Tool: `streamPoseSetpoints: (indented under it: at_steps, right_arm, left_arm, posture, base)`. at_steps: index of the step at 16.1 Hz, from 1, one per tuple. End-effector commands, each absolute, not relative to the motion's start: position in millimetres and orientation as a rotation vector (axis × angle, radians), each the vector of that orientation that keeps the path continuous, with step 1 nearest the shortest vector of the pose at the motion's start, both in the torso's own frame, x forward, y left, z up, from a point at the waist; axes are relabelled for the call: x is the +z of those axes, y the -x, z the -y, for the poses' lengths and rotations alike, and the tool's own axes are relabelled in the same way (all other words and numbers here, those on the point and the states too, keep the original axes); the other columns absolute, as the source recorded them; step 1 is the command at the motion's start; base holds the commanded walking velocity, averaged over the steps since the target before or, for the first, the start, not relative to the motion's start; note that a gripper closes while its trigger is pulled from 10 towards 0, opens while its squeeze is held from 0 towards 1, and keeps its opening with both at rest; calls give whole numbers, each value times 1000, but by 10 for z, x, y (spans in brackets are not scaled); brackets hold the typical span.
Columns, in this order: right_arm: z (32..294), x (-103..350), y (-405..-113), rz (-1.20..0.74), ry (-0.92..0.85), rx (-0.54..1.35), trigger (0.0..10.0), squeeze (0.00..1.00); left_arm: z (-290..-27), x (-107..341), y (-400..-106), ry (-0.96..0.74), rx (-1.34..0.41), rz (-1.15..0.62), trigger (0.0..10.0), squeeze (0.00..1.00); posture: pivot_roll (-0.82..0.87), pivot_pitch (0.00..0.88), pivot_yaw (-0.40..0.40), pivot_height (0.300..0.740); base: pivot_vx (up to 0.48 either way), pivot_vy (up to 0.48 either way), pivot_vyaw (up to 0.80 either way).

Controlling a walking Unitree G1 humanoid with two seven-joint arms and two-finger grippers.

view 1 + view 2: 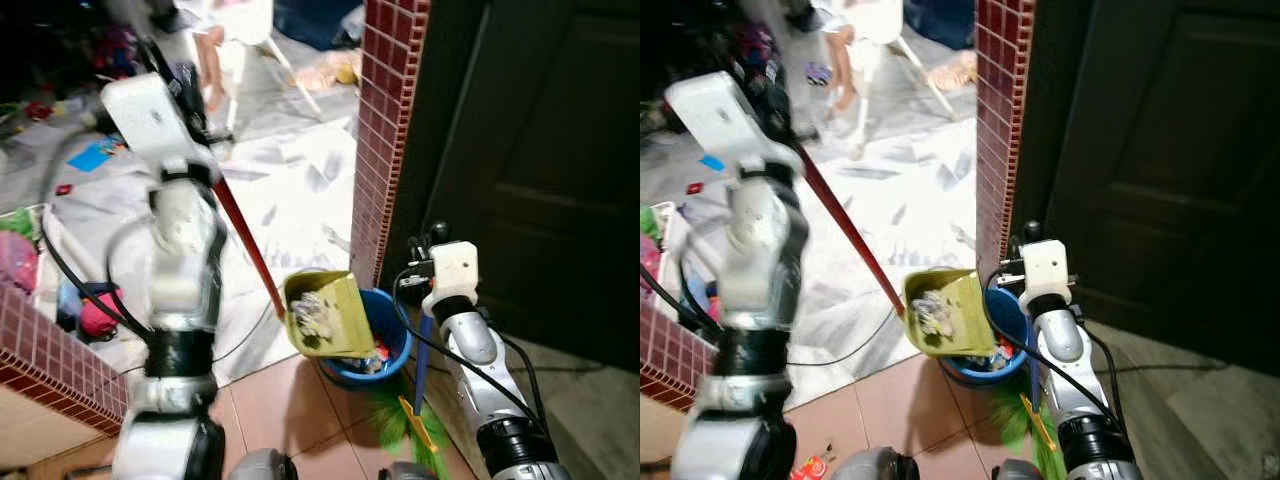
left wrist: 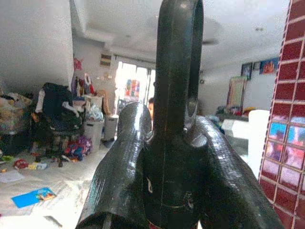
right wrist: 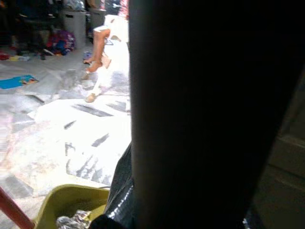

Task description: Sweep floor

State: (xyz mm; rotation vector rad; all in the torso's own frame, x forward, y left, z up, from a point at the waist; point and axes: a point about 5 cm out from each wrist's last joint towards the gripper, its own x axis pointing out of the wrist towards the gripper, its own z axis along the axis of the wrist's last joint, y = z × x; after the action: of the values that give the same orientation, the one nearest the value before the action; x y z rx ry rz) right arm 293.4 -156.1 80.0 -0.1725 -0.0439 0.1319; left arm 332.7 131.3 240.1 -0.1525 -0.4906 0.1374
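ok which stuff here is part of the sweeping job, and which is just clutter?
Job:
- yellow-green dustpan, loaded with debris, tilted over the bin
- its red handle, held by the left gripper
- blue bin
- green broom, held by the right gripper

Clutter:
- blue booklet on the floor
- white chair
- pink item by the tiled ledge

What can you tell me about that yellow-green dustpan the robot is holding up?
The dustpan is olive-yellow, apparently plastic, on a long red handle that runs up to the left gripper. It hangs tilted over the blue bucket beside the red tiled pillar, with grey crumpled litter still inside.
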Motion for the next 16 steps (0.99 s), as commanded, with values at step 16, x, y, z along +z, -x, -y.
streamPoseSetpoints:
  at_steps: [16]
  right_arm:
    - [1536, 938, -3002, 121, 217, 138, 10000, 0]
  left_arm:
    - [-88, 2141, -2835, -408, -979, 594, 10000, 0]
  posture:
    - [-87, 0, 83, 740]
  base:
    - [0, 0, 0]
